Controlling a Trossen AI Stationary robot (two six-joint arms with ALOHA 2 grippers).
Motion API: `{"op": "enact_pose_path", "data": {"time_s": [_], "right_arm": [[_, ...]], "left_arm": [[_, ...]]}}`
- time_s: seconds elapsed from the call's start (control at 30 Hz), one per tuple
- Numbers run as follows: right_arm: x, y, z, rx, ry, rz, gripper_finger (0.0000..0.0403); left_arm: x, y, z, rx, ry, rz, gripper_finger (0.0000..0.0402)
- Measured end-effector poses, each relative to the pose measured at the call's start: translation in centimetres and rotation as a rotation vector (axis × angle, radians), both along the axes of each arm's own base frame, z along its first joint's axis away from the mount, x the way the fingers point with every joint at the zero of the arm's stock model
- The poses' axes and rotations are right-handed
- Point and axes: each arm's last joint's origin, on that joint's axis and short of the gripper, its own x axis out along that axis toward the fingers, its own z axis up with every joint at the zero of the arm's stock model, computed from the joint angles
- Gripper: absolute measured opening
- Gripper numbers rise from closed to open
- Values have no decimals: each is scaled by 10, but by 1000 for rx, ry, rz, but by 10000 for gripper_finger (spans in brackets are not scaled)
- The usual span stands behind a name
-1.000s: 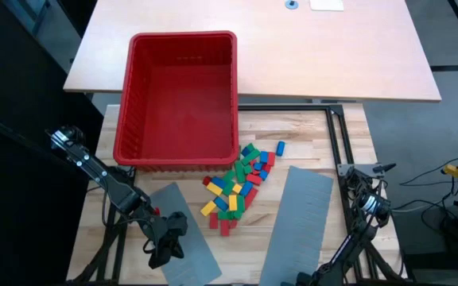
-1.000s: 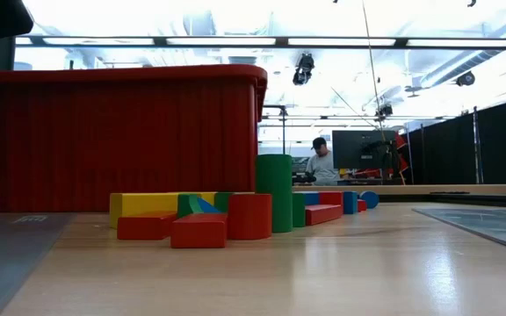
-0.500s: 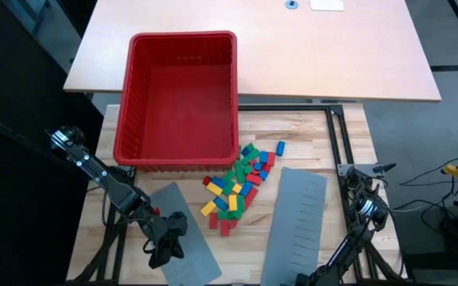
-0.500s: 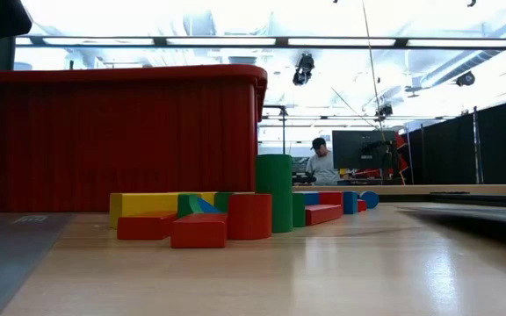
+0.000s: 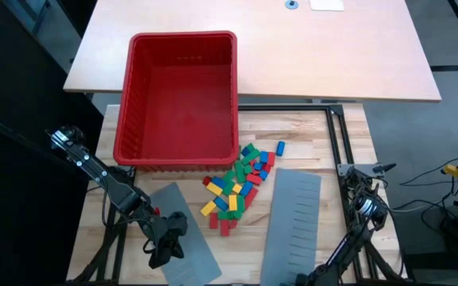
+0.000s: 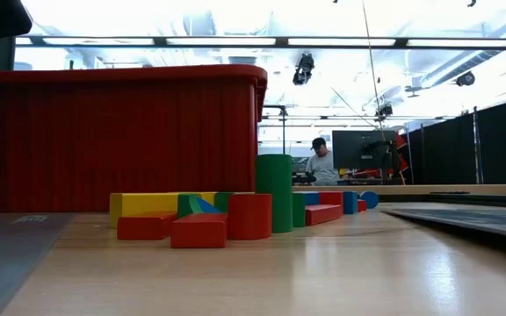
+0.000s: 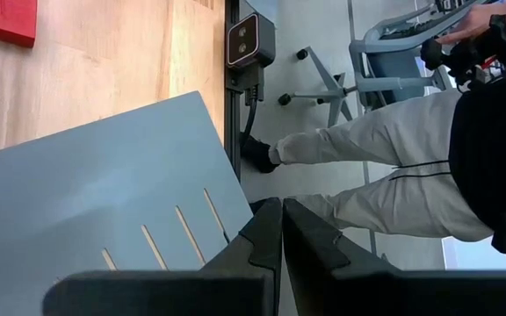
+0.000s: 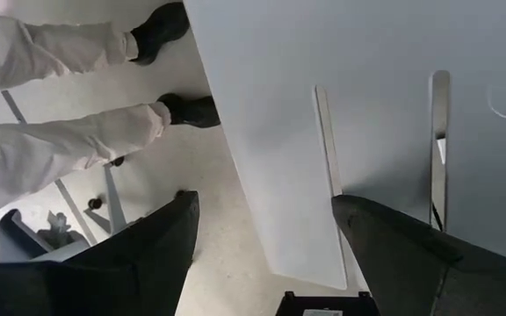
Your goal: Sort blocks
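Resting on the wooden bench (image 5: 308, 135), the big red plastic bin (image 5: 180, 95) stands behind part of the pile in the low view. Two grey slotted panels (image 5: 293, 230) flank the small coloured blocks (image 5: 237, 187), too jumbled to count. Left claw (image 7: 281, 230), clenched, sits beside them; right claw (image 8: 262, 237), spread wide, is cut off.

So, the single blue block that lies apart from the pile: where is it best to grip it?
Take the blue block across its short width, at mid-length, coming straight down from above. It lies flat on the table, clear of the pile, so both long sides look free for the fingers.
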Motion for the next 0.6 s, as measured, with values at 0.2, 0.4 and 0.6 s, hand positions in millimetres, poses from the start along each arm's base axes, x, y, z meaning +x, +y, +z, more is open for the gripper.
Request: {"op": "enact_pose_path", "data": {"time_s": [0.2,0.4,0.6], "right_arm": [[5,-4,0,-10,-4,0,268],[11,-9,2,-4,-6,-12,268],[18,-13,11,2,-21,-35,268]], "left_arm": [[0,0,0,2,-2,-3,0],[0,0,0,2,-3,-3,0],[0,0,0,3,-2,-3,0]]}}
